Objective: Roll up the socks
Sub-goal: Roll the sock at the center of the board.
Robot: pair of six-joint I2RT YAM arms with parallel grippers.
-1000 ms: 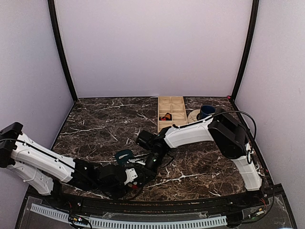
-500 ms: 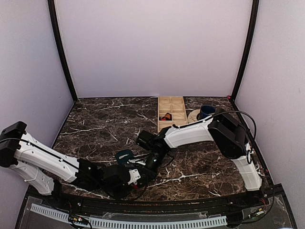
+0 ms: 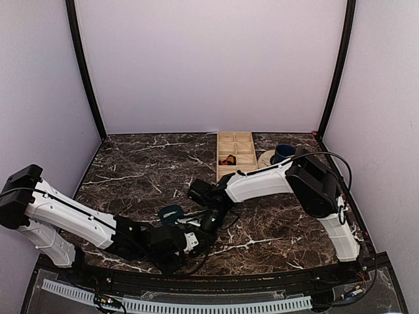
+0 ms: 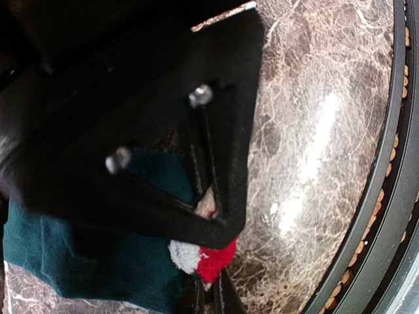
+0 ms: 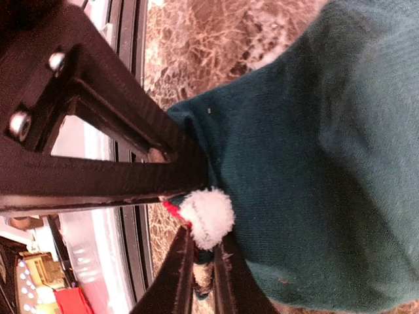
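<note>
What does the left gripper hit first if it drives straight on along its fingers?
The red-and-white sock end that its own tips pinch. Just beyond that is the right gripper, nose to nose with the left gripper. The gap between them is unclear.

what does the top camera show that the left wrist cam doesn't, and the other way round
Only the top view: the wooden tray and the blue mug at the back of the table. Only the left wrist view: a bit of red and white fabric pinched in the shut left gripper. Both: the teal sock lying on the marble table.
</note>
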